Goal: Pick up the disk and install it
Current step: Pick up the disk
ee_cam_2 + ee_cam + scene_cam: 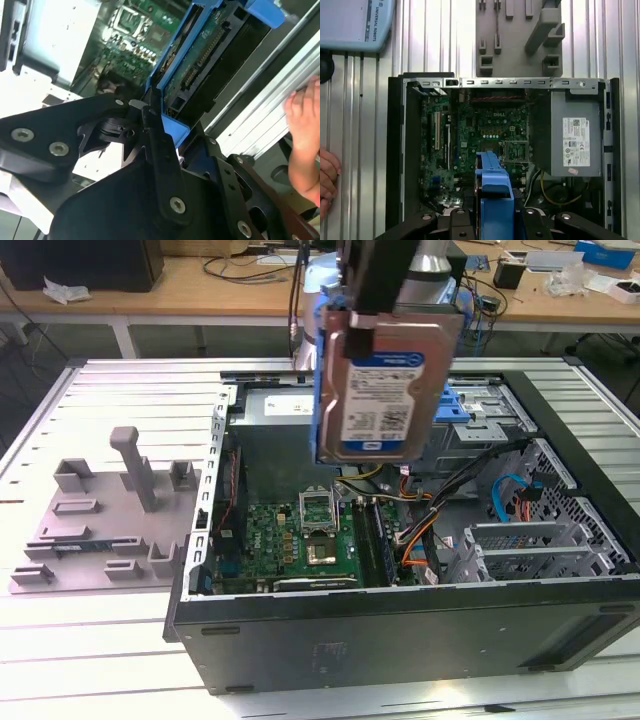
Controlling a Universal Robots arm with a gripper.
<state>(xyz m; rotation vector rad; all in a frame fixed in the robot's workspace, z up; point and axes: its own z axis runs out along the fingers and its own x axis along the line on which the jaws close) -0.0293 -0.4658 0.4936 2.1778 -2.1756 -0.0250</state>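
Item: the disk (385,390), a silver drive in a blue carrier, label facing outward.
Location: held upright in the air above the open computer case (400,625), over the motherboard (300,540) and near the drive cage (480,415).
Holder: gripper (495,220), jaws closed narrowly on the carrier's upper edge.
Hazards: loose cables (425,530) below may snag it. The edge-only hold may let it tilt or slip. A person's hand (327,180) rests near the case.

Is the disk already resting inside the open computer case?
No, in the exterior view the hand holds the disk upright in the air above the open computer case.
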